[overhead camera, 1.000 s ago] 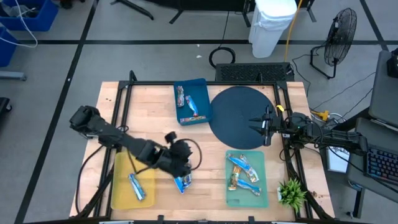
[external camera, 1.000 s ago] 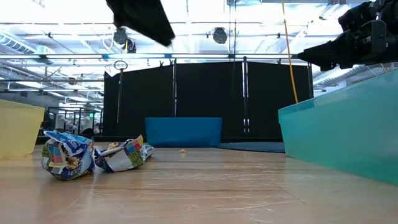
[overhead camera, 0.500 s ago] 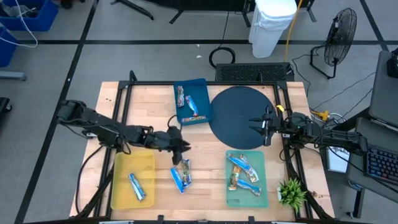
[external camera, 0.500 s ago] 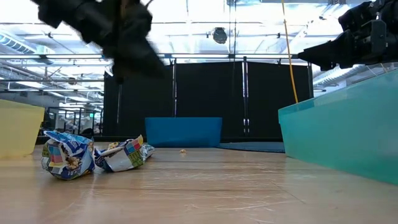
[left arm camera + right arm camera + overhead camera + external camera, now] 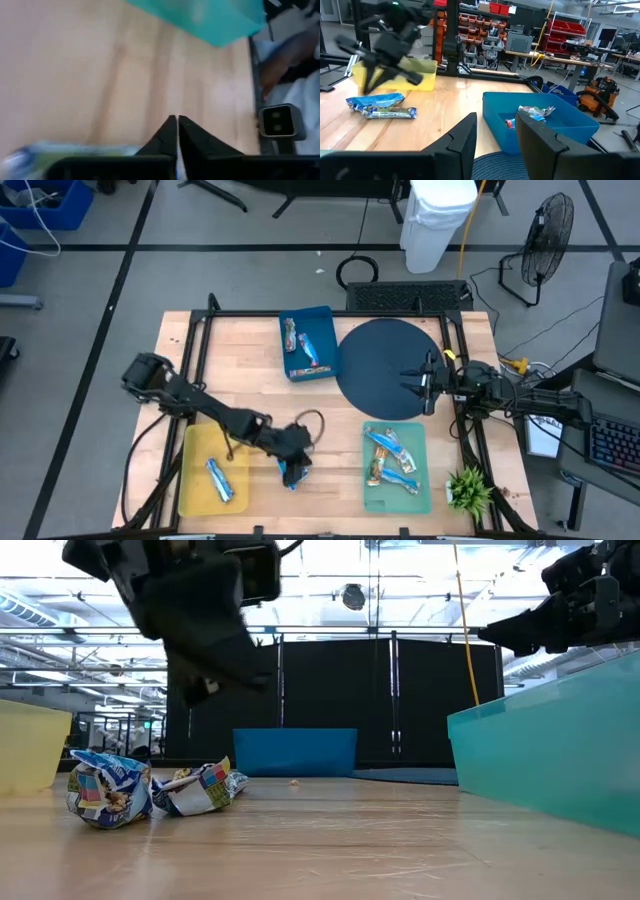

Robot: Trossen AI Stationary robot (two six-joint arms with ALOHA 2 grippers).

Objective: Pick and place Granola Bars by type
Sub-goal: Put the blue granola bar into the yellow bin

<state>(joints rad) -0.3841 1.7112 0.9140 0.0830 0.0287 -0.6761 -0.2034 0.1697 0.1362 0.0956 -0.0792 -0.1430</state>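
Two Granola Bars (image 5: 292, 472) lie under the returned, now-closed left tool (image 5: 297, 461).

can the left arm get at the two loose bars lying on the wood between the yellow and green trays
Probably yes. The left gripper hangs just above the two loose bars, which lie on bare table between the yellow tray and the green tray with nothing else over them. Its fingers look shut, so it would have to open first.

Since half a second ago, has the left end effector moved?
Yes. The left end effector has come toward the table's front edge, now over the two loose granola bars between the yellow tray and green tray.
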